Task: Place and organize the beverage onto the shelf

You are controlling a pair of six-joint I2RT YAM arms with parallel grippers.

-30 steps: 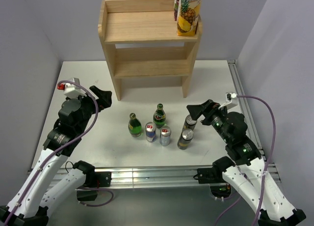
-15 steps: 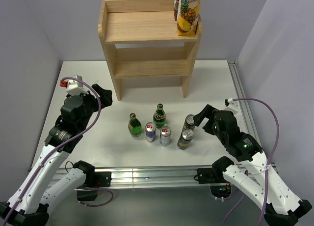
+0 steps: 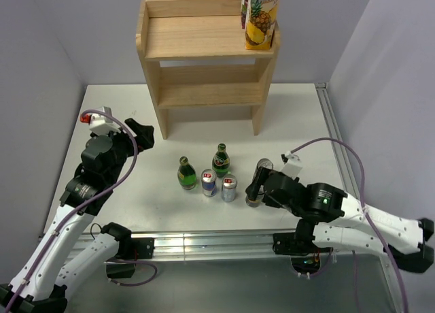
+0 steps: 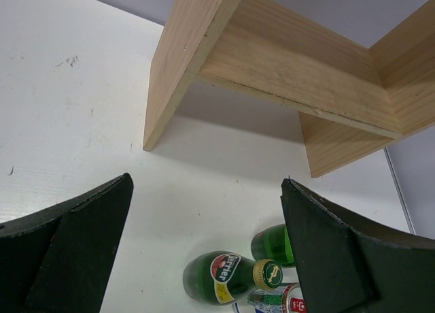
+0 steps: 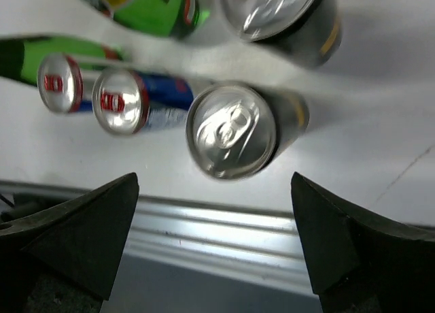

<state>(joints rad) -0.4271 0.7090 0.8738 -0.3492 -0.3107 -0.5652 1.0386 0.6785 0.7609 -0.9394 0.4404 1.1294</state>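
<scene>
Left gripper (image 3: 141, 134): jaws spread wide with nothing between them. It hangs over the white table (image 3: 299, 109), left of the drinks and touching none.
Right gripper (image 5: 214, 184): jaws spread wide above the near black can (image 5: 234, 130). The can's lid shows between the fingers with a gap on each side, so it is not gripped.
Green glass bottles: two, upright on the table. The left bottle (image 3: 186, 173) stands nearer, and the right bottle (image 3: 221, 160) is just behind it to the right.
Slim blue-and-silver cans: two, upright and side by side, the left slim can (image 3: 209, 182) and the right slim can (image 3: 229, 188), just in front of the bottles.
Black cans with yellow marks: two, at the right end of the group. The far black can (image 3: 264, 166) stands just behind the near one.
Shelf (image 3: 204, 41): light wood with two tiers, at the far side of the table. All six drinks stand on the table in front of it, apart from it.
Juice carton (image 3: 260, 17): at the right end of the top tier, with a pineapple picture. The edge of a second carton shows behind it.
Writing: "Perrier" reads on one bottle's label (image 4: 221, 277) in the left wrist view. The slim cans' lids bear a red mark too small to read.
</scene>
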